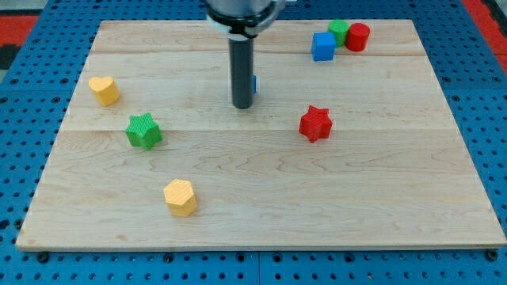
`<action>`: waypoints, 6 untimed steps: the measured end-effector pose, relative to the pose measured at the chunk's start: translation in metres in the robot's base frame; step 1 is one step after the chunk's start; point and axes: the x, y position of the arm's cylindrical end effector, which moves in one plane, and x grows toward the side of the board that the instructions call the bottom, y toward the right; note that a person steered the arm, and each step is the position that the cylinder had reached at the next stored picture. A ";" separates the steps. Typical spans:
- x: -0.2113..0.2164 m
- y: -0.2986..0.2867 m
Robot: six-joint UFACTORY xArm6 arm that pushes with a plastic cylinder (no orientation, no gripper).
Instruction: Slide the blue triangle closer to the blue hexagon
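Yellow hexagon [181,197] sat near the bottom edge. Your tip [242,105], a bare rod with no jaws, hid most of a blue block [254,83]; an off-centre push risked it slipping sideways.

place: robotics lab bench | evidence: wooden board [261,222] lying on blue perforated mounting plate [24,95], small coloured blocks sitting on it

A blue block [254,83] lies mid-board, mostly hidden behind the rod. Another blue block [322,47] sits at the view's top right.
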 end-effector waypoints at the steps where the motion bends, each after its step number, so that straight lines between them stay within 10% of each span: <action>1: -0.046 0.027; 4: -0.084 -0.044; 6: -0.084 0.095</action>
